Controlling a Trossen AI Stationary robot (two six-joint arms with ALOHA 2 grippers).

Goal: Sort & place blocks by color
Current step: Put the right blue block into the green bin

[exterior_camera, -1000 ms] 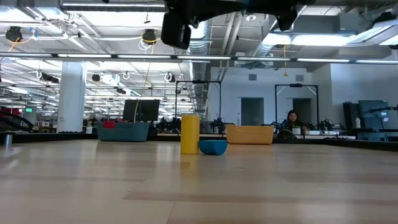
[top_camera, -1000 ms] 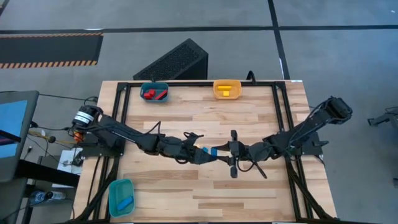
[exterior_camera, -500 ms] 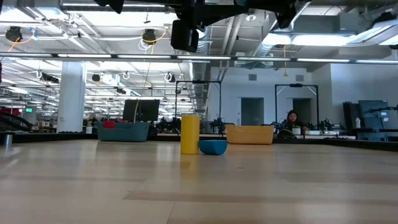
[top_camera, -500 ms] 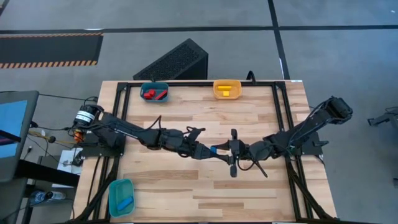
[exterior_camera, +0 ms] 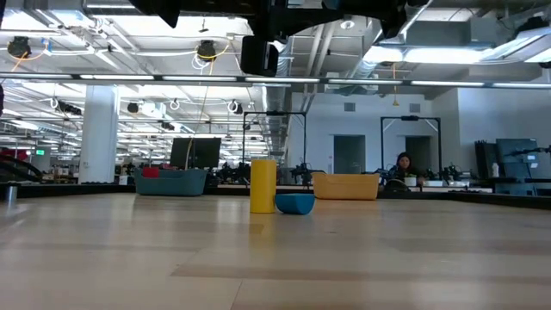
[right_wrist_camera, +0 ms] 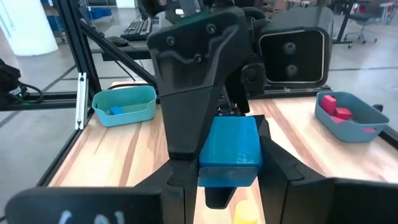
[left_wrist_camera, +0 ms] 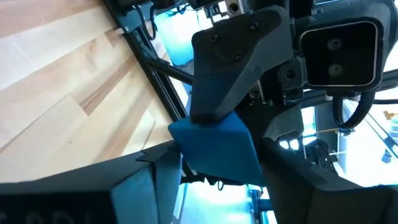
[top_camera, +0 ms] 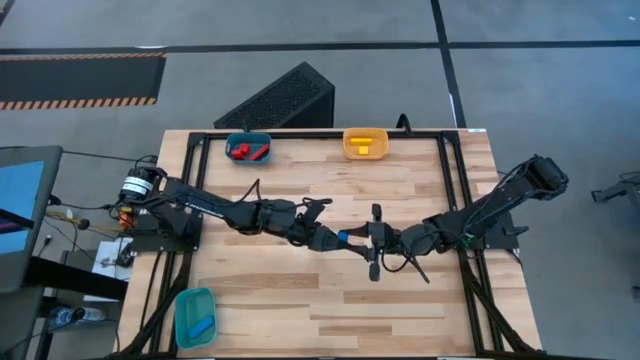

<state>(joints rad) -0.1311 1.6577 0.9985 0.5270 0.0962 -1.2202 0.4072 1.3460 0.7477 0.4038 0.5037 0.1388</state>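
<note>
- At the near left corner of the table [top_camera: 330, 320], a teal bin [top_camera: 181, 310] is set, and a small blue bar [top_camera: 203, 326] is seen lying in it.
- In the middle of the table, the two arms are met tip to tip, high above the wood.
- A blue block [right_wrist_camera: 229, 149] is held up in the air between them.
- The blue block is pinched by the right gripper [top_camera: 358, 240], whose fingers [right_wrist_camera: 280, 180] are pressed on its two sides.
- The left gripper [top_camera: 330, 240] is placed around the same block; whether it is clamped on it cannot be told.
- On the wood below, a yellow block [exterior_camera: 263, 185] is stood upright, and a blue piece [exterior_camera: 294, 204] is laid just beside it.
- At the far edge, red blocks [top_camera: 248, 151] are kept in a second teal bin [top_camera: 248, 136], and a yellow bar [top_camera: 364, 146] in a yellow bin [top_camera: 365, 133].
- Beyond the table, a person [exterior_camera: 403, 168] is seen seated.
</note>
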